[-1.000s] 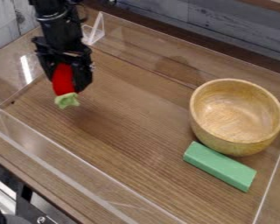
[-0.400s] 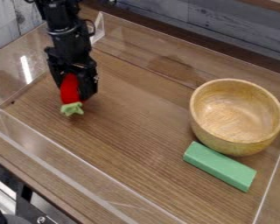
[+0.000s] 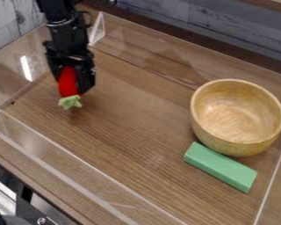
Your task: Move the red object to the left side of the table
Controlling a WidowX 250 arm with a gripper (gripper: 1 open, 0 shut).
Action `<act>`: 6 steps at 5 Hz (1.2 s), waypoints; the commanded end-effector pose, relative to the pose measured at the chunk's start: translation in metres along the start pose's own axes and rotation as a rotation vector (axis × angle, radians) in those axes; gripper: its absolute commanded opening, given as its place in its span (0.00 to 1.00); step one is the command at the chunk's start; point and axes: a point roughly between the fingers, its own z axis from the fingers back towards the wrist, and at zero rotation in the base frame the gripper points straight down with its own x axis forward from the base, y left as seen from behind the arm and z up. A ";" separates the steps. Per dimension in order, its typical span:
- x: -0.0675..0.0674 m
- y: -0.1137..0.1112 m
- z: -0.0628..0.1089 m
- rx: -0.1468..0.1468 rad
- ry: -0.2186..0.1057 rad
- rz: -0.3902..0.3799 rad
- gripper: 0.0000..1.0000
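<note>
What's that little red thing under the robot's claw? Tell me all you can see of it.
The red thing is a small, glossy, strawberry-like toy, plastic by its look, with a light green leafy tip. It hangs on end, tip down over the wooden table near its left side. The black gripper holds it between its jaws.

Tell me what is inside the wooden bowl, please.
The wooden bowl looks empty: its bare inner wall and most of its bottom show. The near rim covers a thin strip of the bottom, so that part cannot be seen. The green block lies outside, beside it.
</note>
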 end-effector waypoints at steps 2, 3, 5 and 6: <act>-0.006 0.014 0.029 0.023 -0.064 0.051 1.00; -0.003 0.012 0.032 0.020 -0.069 0.071 1.00; 0.001 -0.009 0.031 0.025 -0.073 0.209 1.00; -0.001 -0.024 0.026 0.030 -0.071 0.223 1.00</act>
